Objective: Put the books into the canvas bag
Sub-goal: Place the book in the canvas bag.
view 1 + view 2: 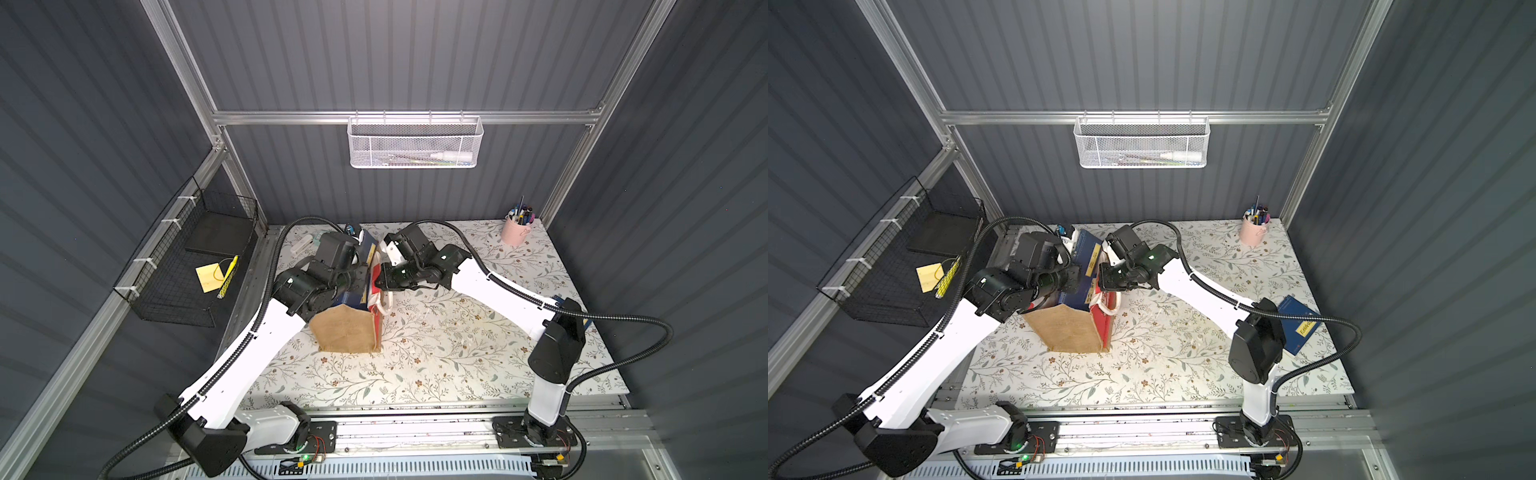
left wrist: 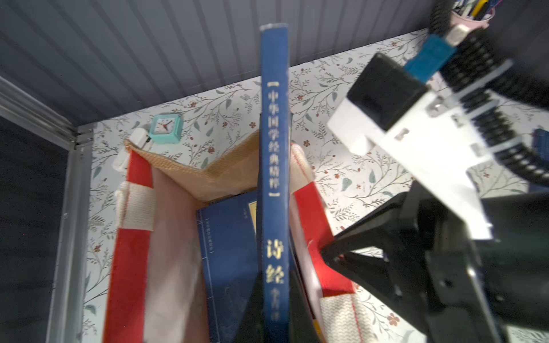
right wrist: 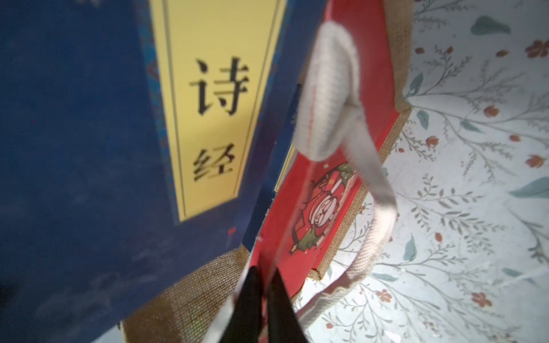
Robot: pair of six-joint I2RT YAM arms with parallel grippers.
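Left wrist: left jaws grip navy book (image 2: 273, 178), right jaws canvas bag (image 2: 130, 237).

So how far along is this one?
Done: one navy book sits inside the canvas bag. In hand: the left end effector grips a second book, partly in the opening; the right end effector pinches the bag's red side. Left: a third book on the table.

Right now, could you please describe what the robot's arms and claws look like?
Both the left arm and right arm have white link shells and black joint housings, with black corrugated cable conduit running alongside. The left claw and right claw are black, with slim tapering fingers.
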